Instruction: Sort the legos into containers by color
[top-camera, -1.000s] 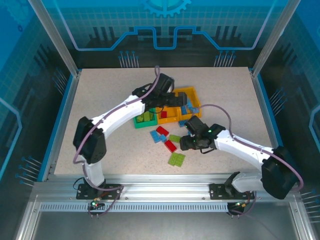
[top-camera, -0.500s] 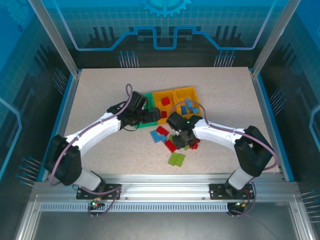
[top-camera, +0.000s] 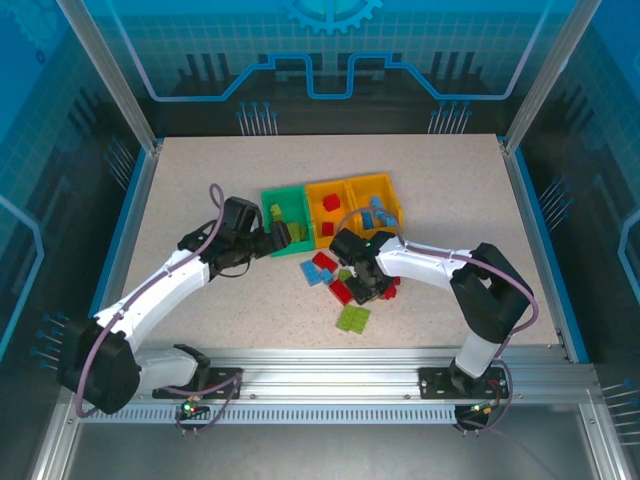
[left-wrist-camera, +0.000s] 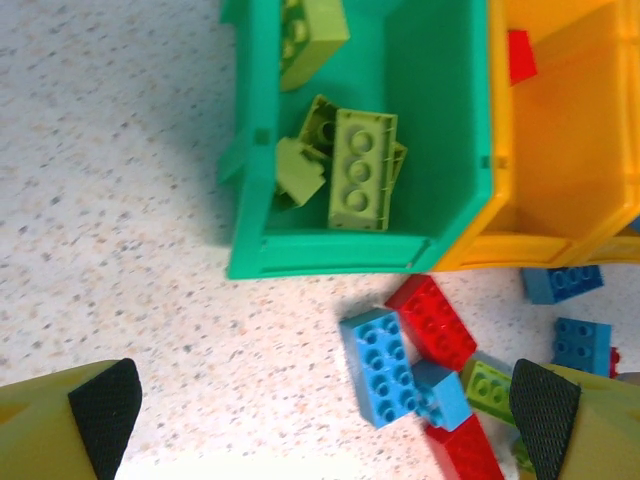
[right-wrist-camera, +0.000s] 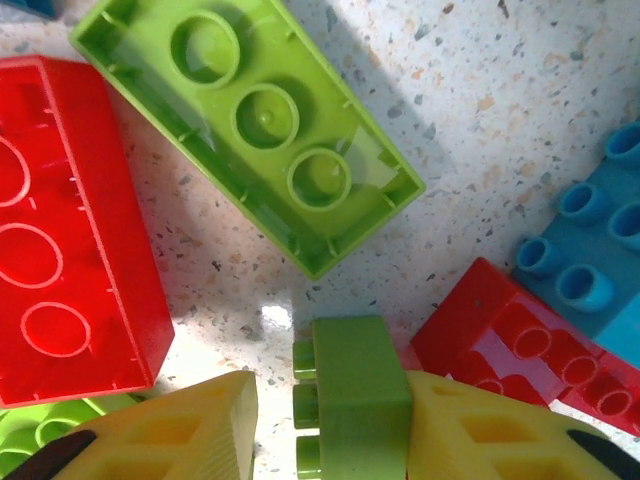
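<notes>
Left end effector (top-camera: 279, 237): jaws at their widest, nothing held. It hovers over the bench (top-camera: 190, 180) just short of the green bin (left-wrist-camera: 250, 160).

Green bin: several lime legos (left-wrist-camera: 360, 170) lie inside.

Middle orange-yellow bin (top-camera: 322, 188): it touches the green one and holds red pieces.

Loose legos (top-camera: 322, 266): a mixed red, blue and lime cluster sits just in front of the bins. Two lime bricks lie nearer my side, apart from the cluster.

Right end effector (top-camera: 367, 284): low over that cluster, jaws narrowed partway around a small lime brick (right-wrist-camera: 350, 390). One finger (right-wrist-camera: 470, 430) touches the brick. The studs face the other finger across a slim gap, so I cannot tell whether the hold is made.

Right orange-yellow bin (top-camera: 385, 184): blue pieces.

Handling, in my judgement: the bricks are light, rigid and glossy, so they are likely to skid or pivot under an uneven squeeze. The flat side walls are the place to take hold. A pad on the studs, as here, risks the brick twisting out. The neighbours crowd in, notably a long lime brick (right-wrist-camera: 250, 130) and a red brick (right-wrist-camera: 60, 220), and may get nudged.

Surface: a flat, speckled, pale bench with some sheen. Room: an aluminium-framed enclosure (top-camera: 110, 70) with clear, blue-lit panels.
</notes>
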